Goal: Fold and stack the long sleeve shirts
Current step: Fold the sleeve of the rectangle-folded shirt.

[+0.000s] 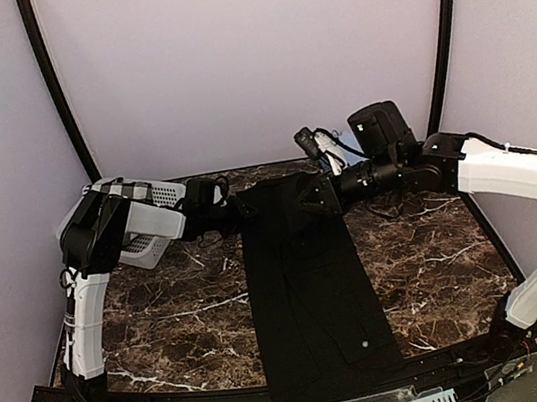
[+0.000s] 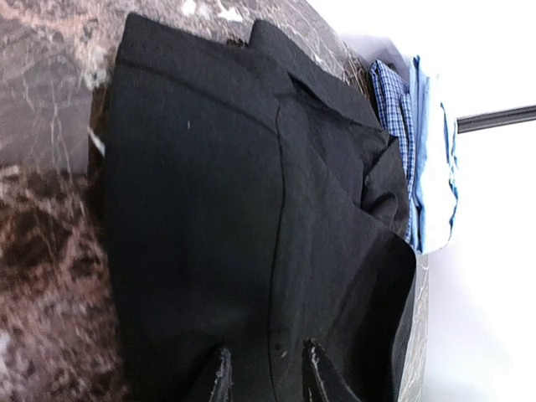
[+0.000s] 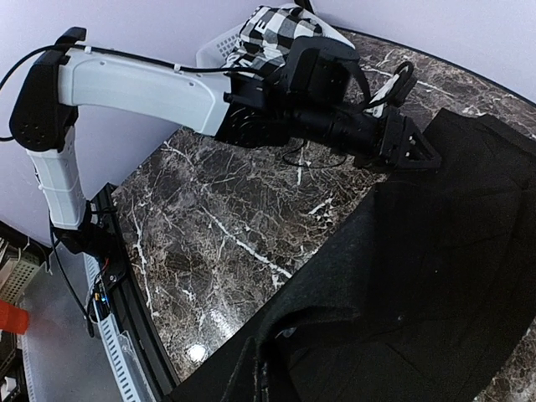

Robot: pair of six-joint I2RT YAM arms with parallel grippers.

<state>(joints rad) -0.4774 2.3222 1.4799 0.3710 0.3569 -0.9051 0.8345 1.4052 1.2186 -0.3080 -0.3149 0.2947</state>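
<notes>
Across the dark marble table [image 1: 165,318], the black shirt [image 1: 308,296] lay as 1 long strip down the middle. It ran from the far edge to the near edge, where its end hung over the rim. The cloth was mostly flat, with a button showing near the lower right.

You had 2 arms at the shirt's far end. The left arm [image 1: 88,309] reached in from the left and the right arm [image 1: 527,172] from the right.

At the far left corner a white perforated basket [image 1: 154,243] sat under your left arm, with a black-and-white checked cloth [image 3: 268,29] in it.

In the left wrist view, a folded light blue shirt [image 2: 435,159] showed just past the black shirt's far side, pressed against a blue plaid cloth [image 2: 389,109].

Your left gripper [image 2: 266,370] sat at the strip's far left corner. Its fingers [image 2: 219,377] stood narrowly apart with black cloth between them, not yet closed on it.

Your right gripper [image 1: 310,195] was raised above the far right corner with its claw fully closed. Black cloth bunched up around it in the right wrist view. You could not tell from these views whether a fold was pinched.
</notes>
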